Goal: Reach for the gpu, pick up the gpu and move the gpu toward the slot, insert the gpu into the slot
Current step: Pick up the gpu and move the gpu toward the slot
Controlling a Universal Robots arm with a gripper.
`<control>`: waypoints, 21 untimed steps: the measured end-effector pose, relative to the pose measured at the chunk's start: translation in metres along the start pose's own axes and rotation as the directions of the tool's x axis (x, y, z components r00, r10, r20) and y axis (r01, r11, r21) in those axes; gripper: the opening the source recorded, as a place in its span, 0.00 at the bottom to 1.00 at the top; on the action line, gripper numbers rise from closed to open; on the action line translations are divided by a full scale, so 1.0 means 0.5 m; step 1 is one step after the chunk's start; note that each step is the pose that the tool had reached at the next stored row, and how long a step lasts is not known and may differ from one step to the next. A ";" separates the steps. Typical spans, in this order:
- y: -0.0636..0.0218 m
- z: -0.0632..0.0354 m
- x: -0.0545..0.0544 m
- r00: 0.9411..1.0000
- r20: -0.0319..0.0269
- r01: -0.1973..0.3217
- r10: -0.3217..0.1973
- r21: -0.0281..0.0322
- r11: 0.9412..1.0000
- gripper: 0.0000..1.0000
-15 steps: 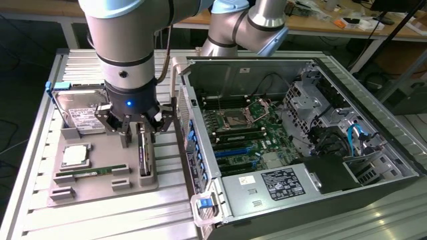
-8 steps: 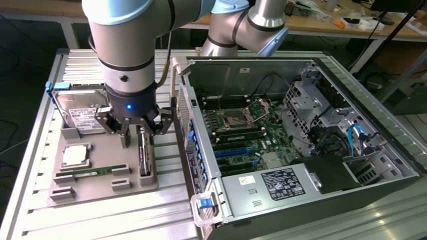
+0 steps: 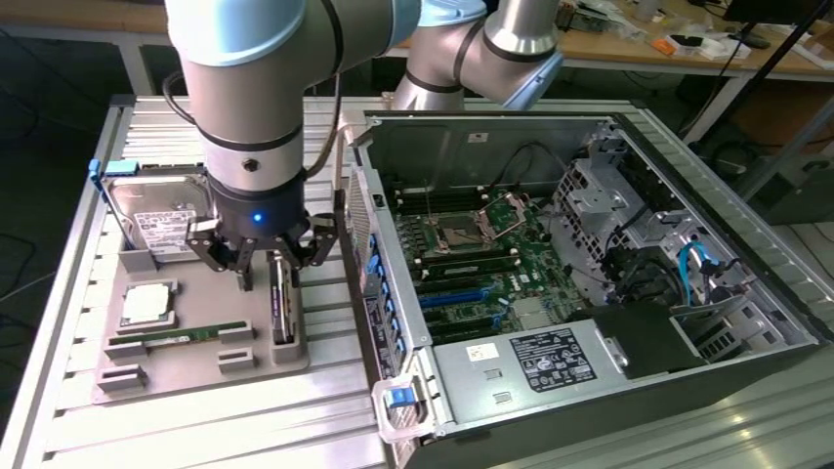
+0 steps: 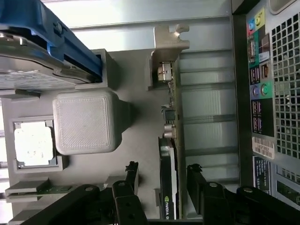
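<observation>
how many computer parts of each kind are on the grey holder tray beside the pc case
hard drive: 1
processor: 1
memory stick: 1
gpu: 1
total: 4

We are looking at a silver-grey tubular metal arm (image 3: 248,78) with pale blue joint caps (image 3: 450,12). A thin black cable (image 3: 338,68) is running alongside it, and a small blue light (image 3: 257,218) is glowing above the black multi-link gripper (image 3: 269,278).
</observation>
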State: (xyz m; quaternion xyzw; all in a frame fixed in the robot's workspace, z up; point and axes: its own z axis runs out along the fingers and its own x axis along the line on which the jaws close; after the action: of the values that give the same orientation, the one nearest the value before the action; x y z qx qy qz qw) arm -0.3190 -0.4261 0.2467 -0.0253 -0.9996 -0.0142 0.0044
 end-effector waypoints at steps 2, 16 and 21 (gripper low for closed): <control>0.001 0.004 -0.004 1.000 -0.002 0.003 -0.003 0.000 1.000 0.54; 0.003 0.010 -0.017 0.999 -0.014 0.035 -0.035 0.001 0.999 0.54; 0.003 0.010 -0.017 0.999 -0.014 0.035 -0.035 0.001 0.999 0.54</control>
State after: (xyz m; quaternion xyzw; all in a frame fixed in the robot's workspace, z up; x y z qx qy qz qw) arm -0.3107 -0.4251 0.2418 -0.0079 -0.9998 -0.0140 0.0111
